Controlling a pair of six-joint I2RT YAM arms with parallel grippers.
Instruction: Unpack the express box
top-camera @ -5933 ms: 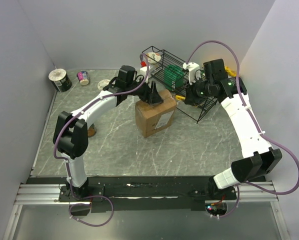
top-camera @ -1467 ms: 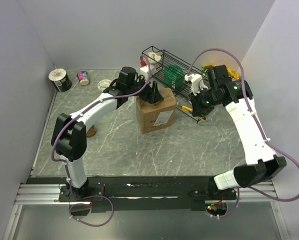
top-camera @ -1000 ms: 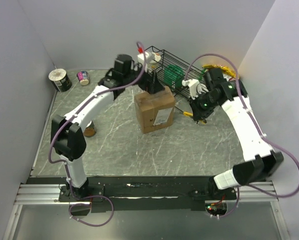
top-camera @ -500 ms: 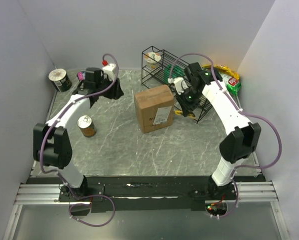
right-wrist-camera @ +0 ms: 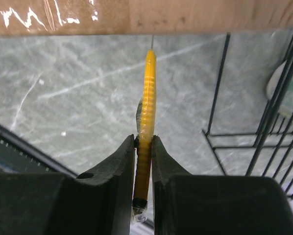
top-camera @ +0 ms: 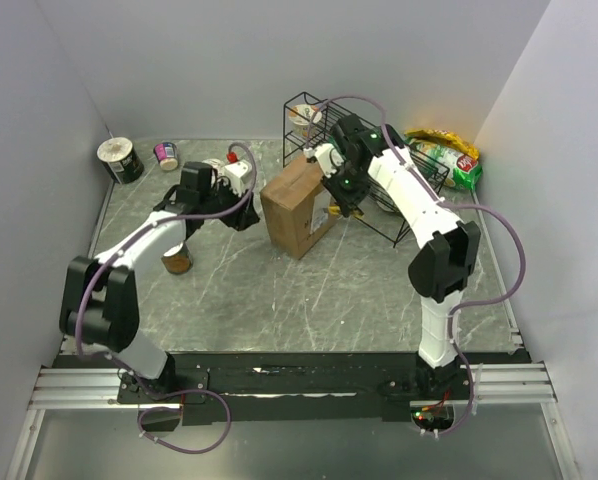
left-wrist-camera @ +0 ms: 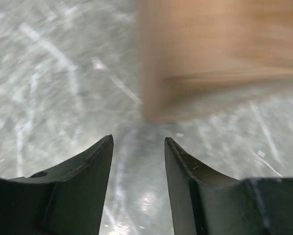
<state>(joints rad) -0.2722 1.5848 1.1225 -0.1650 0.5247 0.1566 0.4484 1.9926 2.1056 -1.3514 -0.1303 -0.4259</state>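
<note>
At the taped edge of the express box (top-camera: 291, 212) | step (my judgement): slit the tape (right-wrist-camera: 63, 17) — keep the blade shallow, follow the seam, brace the box | right tool (right-wrist-camera: 144, 140) clamped on the yellow cutter (right-wrist-camera: 148, 88), tip meeting the box | left tool (left-wrist-camera: 138, 143) half-spread, empty, just left of the box | box on the table (top-camera: 279, 295) between both tools

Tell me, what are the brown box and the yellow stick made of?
The box looks like matte brown cardboard; the glossy strip on it is probably clear tape. The yellow stick in the right hand looks like ribbed, slightly shiny plastic, with a thin tip that may be metal.
</note>
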